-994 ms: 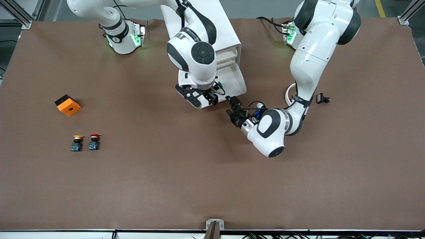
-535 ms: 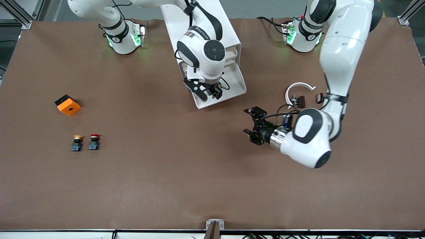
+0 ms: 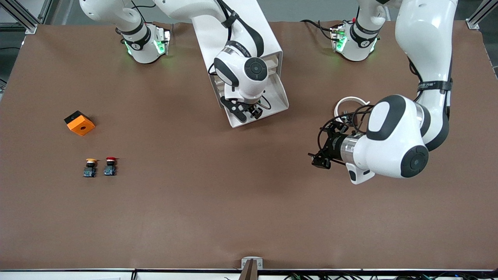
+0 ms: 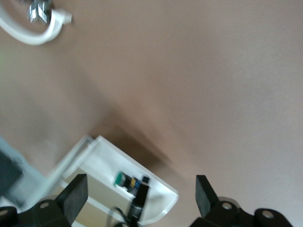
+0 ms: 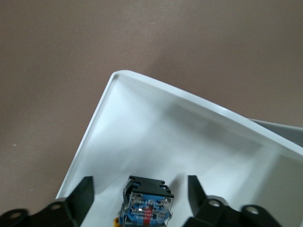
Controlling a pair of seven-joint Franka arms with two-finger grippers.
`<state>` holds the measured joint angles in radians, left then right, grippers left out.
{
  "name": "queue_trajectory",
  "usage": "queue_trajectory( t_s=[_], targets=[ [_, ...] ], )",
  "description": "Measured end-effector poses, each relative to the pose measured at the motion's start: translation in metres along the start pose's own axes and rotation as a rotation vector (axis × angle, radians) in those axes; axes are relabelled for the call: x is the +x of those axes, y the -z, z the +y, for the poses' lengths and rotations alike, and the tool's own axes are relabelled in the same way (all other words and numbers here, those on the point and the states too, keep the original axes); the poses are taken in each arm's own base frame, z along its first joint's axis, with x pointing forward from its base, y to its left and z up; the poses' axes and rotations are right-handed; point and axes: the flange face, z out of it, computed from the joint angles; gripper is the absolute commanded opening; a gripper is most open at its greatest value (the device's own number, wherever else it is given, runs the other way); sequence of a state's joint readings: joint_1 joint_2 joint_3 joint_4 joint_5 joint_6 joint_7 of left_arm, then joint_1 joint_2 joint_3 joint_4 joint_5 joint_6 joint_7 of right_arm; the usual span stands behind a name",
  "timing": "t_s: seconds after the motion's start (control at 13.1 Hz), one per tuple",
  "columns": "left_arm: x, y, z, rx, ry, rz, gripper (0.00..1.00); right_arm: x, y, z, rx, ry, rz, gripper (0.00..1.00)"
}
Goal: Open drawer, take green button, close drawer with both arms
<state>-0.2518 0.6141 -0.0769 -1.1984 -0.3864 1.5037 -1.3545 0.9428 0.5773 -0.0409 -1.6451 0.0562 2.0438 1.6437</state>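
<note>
I see the green-capped push button (image 4: 124, 180) lying in the pulled-out white plastic drawer (image 3: 281, 102). My right gripper (image 5: 137, 194) hangs over it, fingers spread. My left gripper (image 3: 320, 160) hovers over bare brown table (image 3: 218, 202), fingers apart.

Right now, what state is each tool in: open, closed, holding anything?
Left tool: open, empty, over bare table toward the left arm's end.
Right tool: open, holding nothing, over the open drawer, fingers either side of the button.
</note>
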Motion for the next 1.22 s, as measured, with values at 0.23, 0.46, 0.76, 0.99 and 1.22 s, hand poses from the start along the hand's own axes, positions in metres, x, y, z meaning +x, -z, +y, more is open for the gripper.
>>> queue_trajectory(
  t_s=[0.23,0.46,0.76,0.99,1.22],
  targets=[
    [-0.003,0.0,-0.018,0.045,-0.159,0.087,1.0,0.0,0.001,-0.001,0.002,-0.001,0.0,0.24],
    [-0.021,-0.026,-0.022,0.095,-0.299,0.202,1.0,-0.001,0.003,-0.001,0.005,0.001,-0.001,0.23],
    [-0.038,-0.089,-0.026,0.098,-0.479,0.269,1.0,-0.001,0.006,-0.002,0.008,0.008,-0.001,0.23],
    [-0.051,-0.135,-0.038,0.103,-0.557,0.291,1.0,0.01,0.03,-0.003,-0.042,0.032,0.002,0.23],
    [-0.061,-0.172,-0.043,0.098,-0.669,0.316,1.0,0.054,0.08,-0.001,-0.078,0.043,-0.014,0.24]
  ],
)
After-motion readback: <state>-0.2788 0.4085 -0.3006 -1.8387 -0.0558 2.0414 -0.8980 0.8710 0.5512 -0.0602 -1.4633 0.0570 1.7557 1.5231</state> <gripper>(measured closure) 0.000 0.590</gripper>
